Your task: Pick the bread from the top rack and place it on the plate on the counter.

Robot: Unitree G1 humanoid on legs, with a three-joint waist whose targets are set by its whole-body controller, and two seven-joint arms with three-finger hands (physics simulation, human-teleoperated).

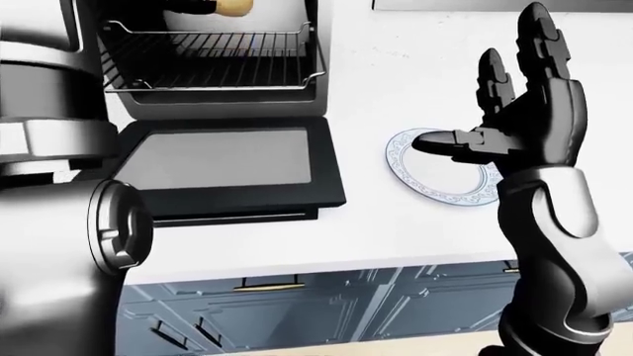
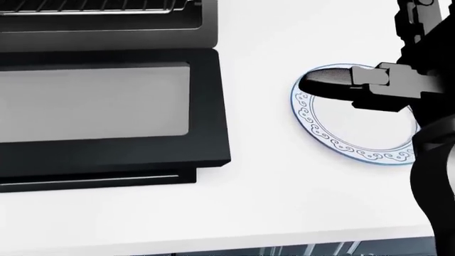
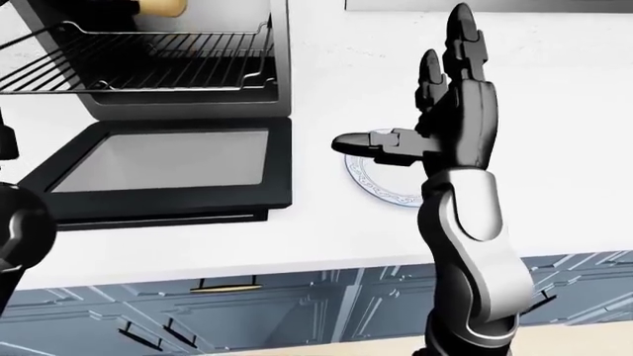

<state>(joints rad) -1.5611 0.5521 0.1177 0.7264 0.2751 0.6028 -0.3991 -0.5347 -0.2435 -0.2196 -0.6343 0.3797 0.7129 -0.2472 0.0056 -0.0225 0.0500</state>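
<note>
The bread (image 1: 234,6), a tan loaf end, shows at the top edge of the left-eye view, inside the toaster oven above the pulled-out wire rack (image 1: 213,63). Dark fingers of my left hand (image 1: 188,6) lie right beside it, mostly cut off, so their grip is unclear. A white plate with a blue patterned rim (image 2: 356,152) rests on the counter, right of the oven. My right hand (image 1: 480,89) hovers over the plate, open, with fingers pointing up, thumb stretched left and nothing in it.
The oven's glass door (image 1: 228,159) lies folded down flat on the white counter (image 1: 395,222), left of the plate. My grey left arm (image 1: 59,222) fills the left side of the left-eye view. Blue-grey cabinet fronts (image 1: 326,311) run below the counter edge.
</note>
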